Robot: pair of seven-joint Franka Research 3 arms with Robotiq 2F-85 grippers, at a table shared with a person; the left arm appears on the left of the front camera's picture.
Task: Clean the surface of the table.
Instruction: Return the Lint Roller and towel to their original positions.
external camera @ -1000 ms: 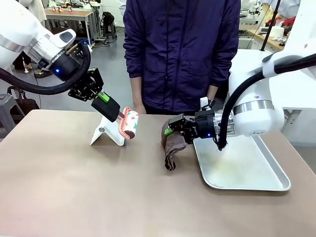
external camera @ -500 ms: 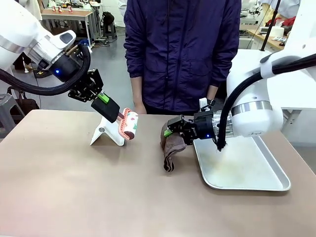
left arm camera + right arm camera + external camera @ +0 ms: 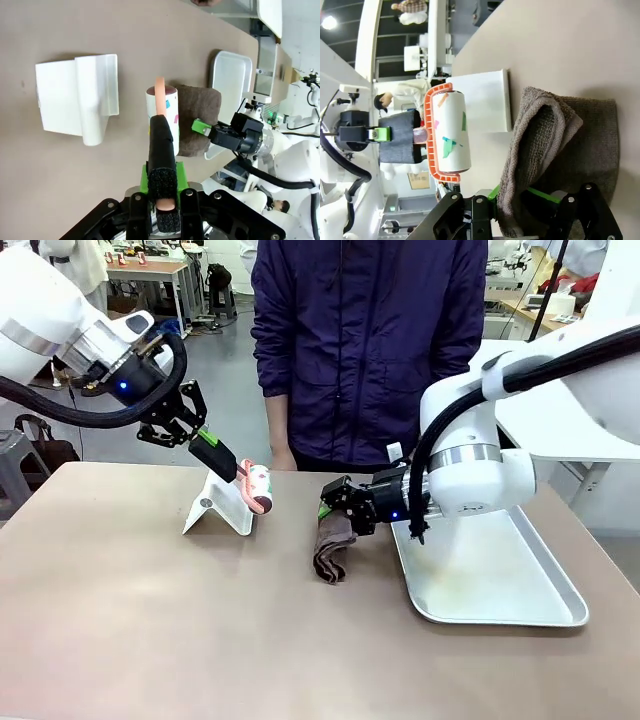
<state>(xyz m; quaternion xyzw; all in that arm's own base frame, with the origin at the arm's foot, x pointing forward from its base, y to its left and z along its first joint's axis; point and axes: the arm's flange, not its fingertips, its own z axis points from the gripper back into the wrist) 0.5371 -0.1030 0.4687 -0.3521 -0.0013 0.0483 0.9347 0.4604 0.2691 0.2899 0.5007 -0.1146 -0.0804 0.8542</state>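
Brown cloth [image 3: 332, 545], pinched in my right hand [image 3: 332, 502], hangs onto the bench [image 3: 150, 620]; left hand [image 3: 213, 448] clamps the roller [image 3: 257, 486].

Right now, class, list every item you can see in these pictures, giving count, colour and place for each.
table: one, brownish-tan, under everything.
tray: one, silver, on the table's right side.
towel: one, brown, crumpled, left of the tray, pinched by the right hand.
lint roller: one, white roll with coloured specks, orange frame, held above the table by its black handle.
stand: one, white, on the table below the roller.
person: one, dark blue jacket, at the far side.
left hand: shut on the roller's handle.
right hand: shut on the towel.
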